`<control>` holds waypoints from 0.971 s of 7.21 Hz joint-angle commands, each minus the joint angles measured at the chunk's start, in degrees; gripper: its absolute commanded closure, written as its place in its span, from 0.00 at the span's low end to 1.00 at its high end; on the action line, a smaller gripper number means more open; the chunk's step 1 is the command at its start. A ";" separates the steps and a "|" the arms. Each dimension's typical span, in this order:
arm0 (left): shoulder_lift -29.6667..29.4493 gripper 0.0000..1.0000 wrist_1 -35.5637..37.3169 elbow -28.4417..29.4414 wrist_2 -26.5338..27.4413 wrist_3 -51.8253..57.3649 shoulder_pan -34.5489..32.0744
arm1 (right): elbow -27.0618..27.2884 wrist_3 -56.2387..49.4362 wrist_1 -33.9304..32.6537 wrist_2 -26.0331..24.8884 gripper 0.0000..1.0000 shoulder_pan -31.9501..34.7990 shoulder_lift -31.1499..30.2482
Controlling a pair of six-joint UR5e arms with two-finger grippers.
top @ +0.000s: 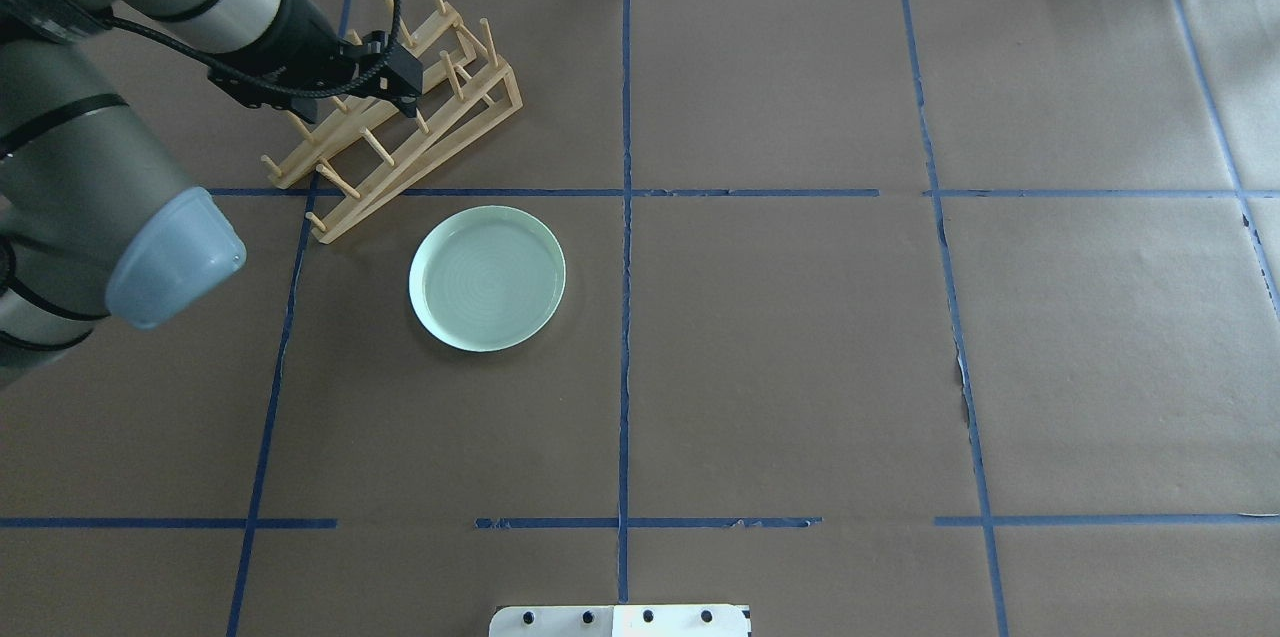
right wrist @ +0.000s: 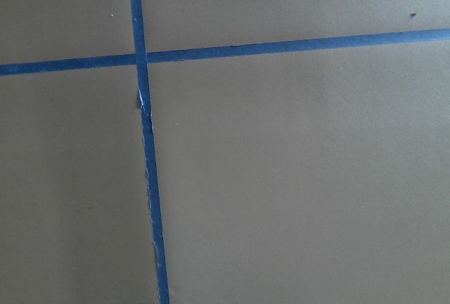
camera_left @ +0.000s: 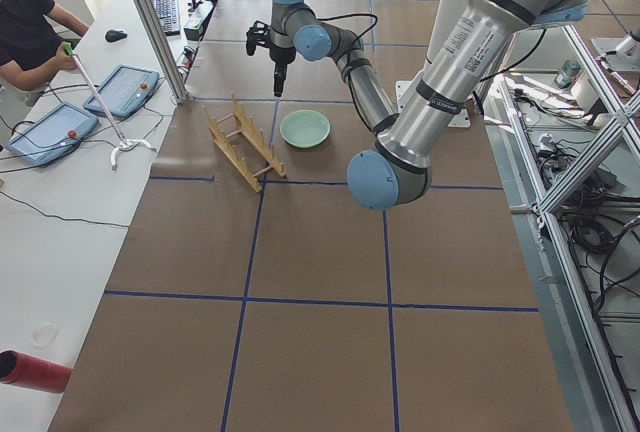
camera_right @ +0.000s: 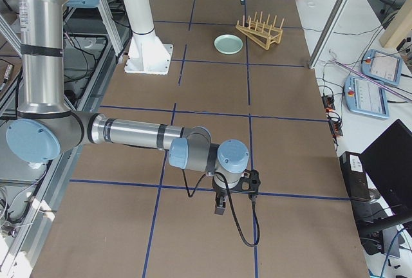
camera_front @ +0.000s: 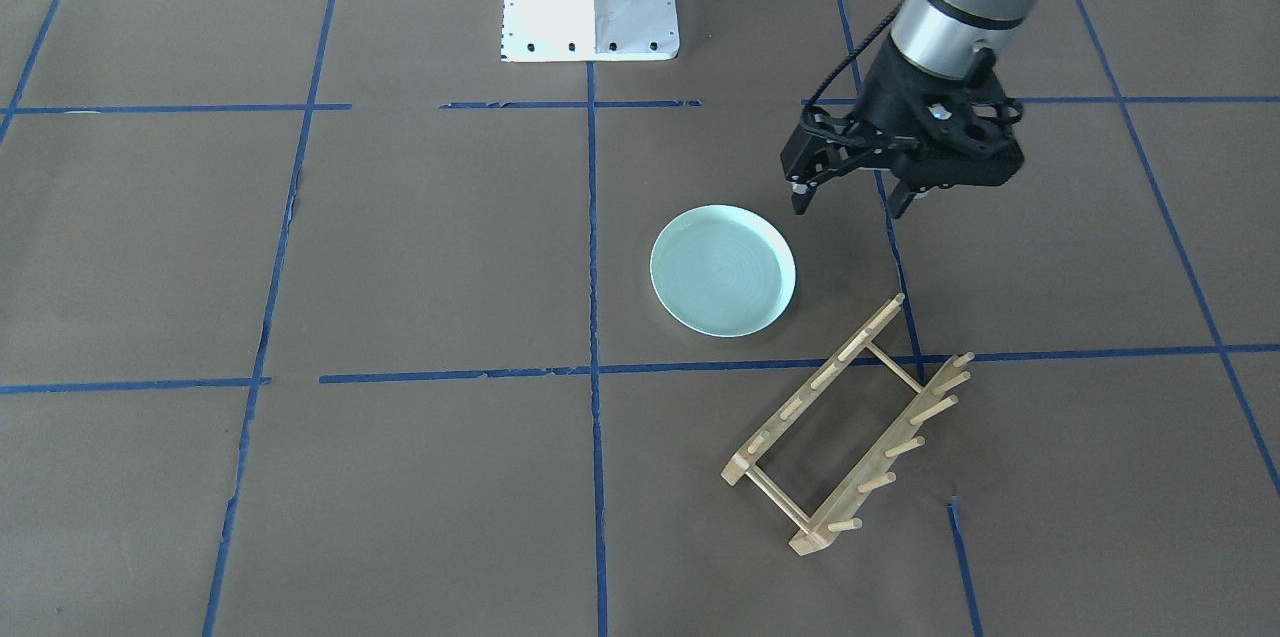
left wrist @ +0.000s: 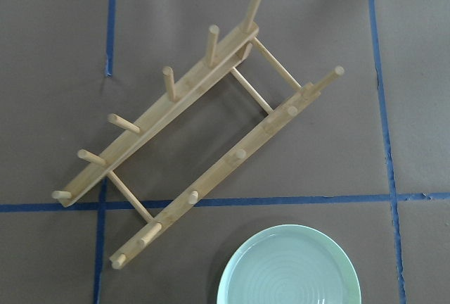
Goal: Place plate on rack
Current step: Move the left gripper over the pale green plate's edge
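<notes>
The pale mint-green plate [camera_front: 722,269] lies flat on the brown table, also in the overhead view [top: 487,277] and at the bottom edge of the left wrist view [left wrist: 288,270]. The wooden rack [camera_front: 878,462] stands empty just beside it, apart from it [top: 430,160] [left wrist: 211,181]. My left gripper [camera_front: 850,202] hovers well above the table near the rack and plate, open and empty; in the overhead view [top: 403,97] it overlaps the rack. My right gripper [camera_right: 222,206] shows only in the exterior right view, low over bare table far from both; I cannot tell if it is open.
The robot's white base plate [camera_front: 590,7] sits at the table's robot side. Blue tape lines [camera_front: 592,247] grid the brown paper. A side table with tablets [camera_left: 50,132] and a seated person lies beyond the rack's side. A red cylinder [camera_left: 30,372] lies there too.
</notes>
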 commanded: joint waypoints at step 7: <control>-8.01 0.00 -4.50 16.24 14.33 -10.48 17.07 | 0.00 0.00 0.00 0.00 0.00 0.00 0.00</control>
